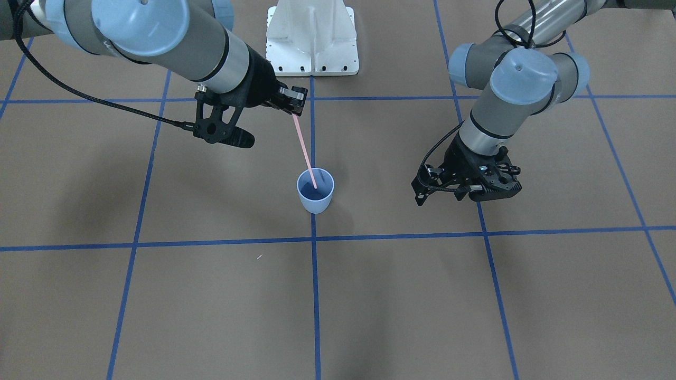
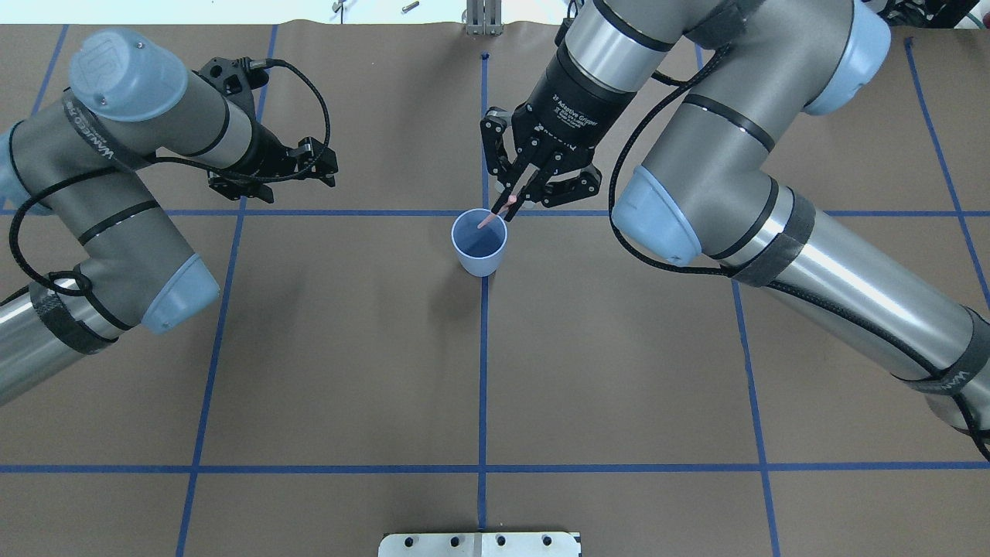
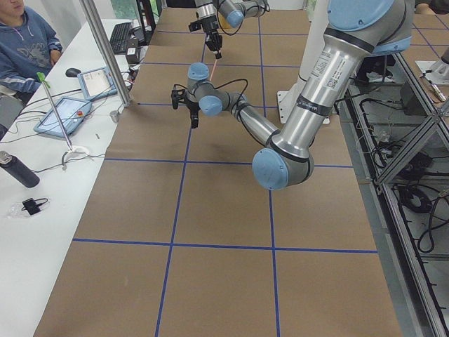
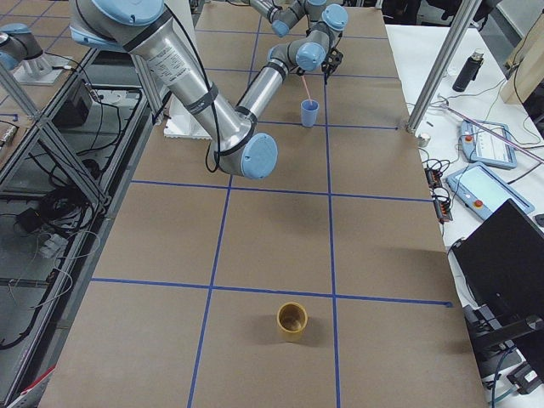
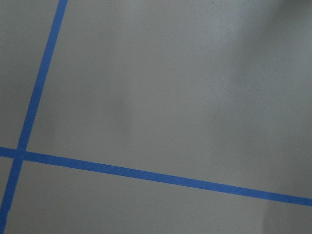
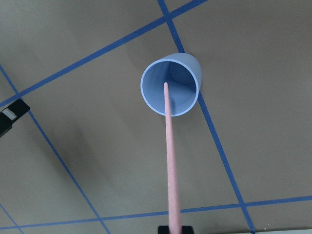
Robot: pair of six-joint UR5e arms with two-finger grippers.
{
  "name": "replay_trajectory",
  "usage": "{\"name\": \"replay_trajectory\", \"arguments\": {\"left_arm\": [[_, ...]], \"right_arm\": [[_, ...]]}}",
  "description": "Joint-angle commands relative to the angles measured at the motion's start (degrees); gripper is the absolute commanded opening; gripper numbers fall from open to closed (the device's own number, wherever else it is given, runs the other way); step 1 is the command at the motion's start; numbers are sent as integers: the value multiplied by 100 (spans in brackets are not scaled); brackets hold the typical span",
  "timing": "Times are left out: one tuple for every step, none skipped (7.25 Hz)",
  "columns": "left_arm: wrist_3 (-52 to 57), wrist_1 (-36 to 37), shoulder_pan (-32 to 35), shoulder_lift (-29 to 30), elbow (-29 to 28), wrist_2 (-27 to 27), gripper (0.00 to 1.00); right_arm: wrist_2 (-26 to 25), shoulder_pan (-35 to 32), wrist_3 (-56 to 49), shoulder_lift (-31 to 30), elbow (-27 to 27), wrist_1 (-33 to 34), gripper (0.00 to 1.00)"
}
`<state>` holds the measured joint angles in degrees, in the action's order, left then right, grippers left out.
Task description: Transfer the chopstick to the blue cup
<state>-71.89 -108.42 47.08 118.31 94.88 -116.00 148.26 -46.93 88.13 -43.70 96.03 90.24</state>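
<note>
Right fingers are clamped on the top end of the chopstick, which slants down with its lower tip inside the upright blue cup on the counter. Well apart to the side, the left fingers hang above the counter; they are wide open.

The right gripper pinches the top end of the pale pink chopstick, which slants down into the blue cup standing on the table. The left gripper hangs well apart.
</note>
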Motion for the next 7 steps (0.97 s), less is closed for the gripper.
{"name": "replay_trajectory", "arguments": {"left_arm": [[0,-4,3,-1,-4,7,98],[0,-4,-6,-1,-22,-2,98],[0,-13,-6,-1,-31,-2,98],[0,-13,-6,-1,-39,-2,98],[0,-13,-6,-1,-39,7,98],[0,-13,-6,-1,-39,7,98],[-9,-13,-6,-1,-39,7,98]], "right_arm": [[-16,105,-15,20,-189,-7,0],[-33,105,-15,142,-486,-207,0],[-42,114,-7,160,-845,-627,0],[-34,114,37,152,-866,-692,6],[-51,114,351,230,-858,-710,66],[-103,114,441,222,-840,-832,99],[-261,149,450,213,-840,-859,100]]}}
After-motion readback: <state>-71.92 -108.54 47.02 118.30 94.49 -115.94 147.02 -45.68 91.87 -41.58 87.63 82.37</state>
